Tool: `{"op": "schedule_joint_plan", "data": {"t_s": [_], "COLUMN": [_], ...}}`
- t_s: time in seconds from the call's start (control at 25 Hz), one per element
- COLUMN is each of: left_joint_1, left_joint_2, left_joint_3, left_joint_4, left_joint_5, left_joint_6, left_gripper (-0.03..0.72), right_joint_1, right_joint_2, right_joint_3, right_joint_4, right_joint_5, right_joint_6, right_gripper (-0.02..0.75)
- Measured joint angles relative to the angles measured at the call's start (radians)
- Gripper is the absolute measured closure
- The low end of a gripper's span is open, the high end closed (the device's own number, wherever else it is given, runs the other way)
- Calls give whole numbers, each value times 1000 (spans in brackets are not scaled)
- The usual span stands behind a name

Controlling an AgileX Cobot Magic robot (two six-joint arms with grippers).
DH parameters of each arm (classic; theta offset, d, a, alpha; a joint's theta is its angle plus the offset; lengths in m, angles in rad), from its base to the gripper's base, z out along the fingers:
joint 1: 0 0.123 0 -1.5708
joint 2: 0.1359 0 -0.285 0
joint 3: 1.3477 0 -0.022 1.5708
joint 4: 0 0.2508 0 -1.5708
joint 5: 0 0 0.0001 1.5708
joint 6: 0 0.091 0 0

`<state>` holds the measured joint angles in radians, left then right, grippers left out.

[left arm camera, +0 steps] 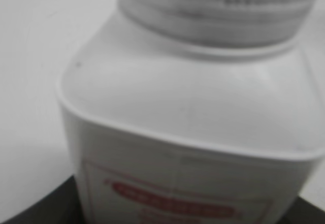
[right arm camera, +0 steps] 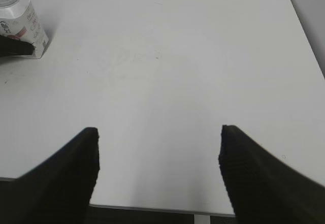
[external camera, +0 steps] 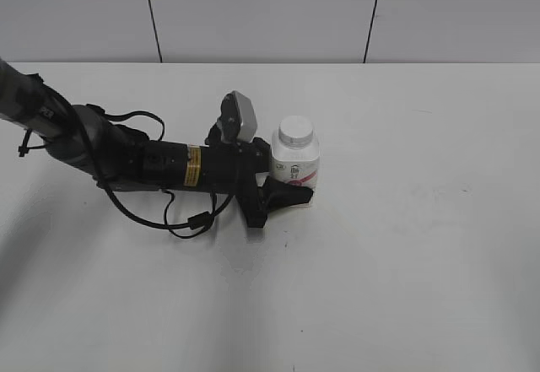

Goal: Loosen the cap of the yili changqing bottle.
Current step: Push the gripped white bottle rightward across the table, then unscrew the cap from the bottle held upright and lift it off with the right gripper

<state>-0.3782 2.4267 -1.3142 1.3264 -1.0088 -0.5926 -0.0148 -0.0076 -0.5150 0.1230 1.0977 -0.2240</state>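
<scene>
The yili changqing bottle (external camera: 296, 163) is clamped upright on the worktop (external camera: 405, 254) by the left gripper (external camera: 289, 188). The cap (external camera: 296, 130) is seated. The right gripper (right arm camera: 158, 148) is spread wide, well apart.

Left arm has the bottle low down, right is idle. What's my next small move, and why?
Probably bring the right gripper, open and well away over bare table, across toward the cap. The left gripper seems to brace the yili changqing bottle low on its body, leaving the cap free.

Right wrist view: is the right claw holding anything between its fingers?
No, the right claw is open with only bare table between its fingers, and the bottle stands far off at the upper left.
</scene>
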Motion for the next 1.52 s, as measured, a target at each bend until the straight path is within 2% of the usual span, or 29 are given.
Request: {"op": "schedule_joint_plan", "data": {"t_s": [0.8, 1.08, 1.28, 1.52], "left_joint_1": [0, 0, 0, 1], "left_joint_2": [0, 0, 0, 0], "left_joint_3": [0, 0, 0, 0], "left_joint_4": [0, 0, 0, 0], "left_joint_5": [0, -2, -3, -4], "left_joint_6": [1, 2, 2, 2], "left_gripper": [267, 267, 267, 267], "right_joint_1": [0, 0, 0, 0], "right_joint_2": [11, 286, 425, 692], "right_joint_3": [-18, -125, -187, -289], "right_joint_4": [-2, 89, 198, 215], "right_joint_5": [-21, -28, -130, -116], "right_joint_6": [14, 32, 32, 52], "right_gripper": [156, 156, 158, 234]}}
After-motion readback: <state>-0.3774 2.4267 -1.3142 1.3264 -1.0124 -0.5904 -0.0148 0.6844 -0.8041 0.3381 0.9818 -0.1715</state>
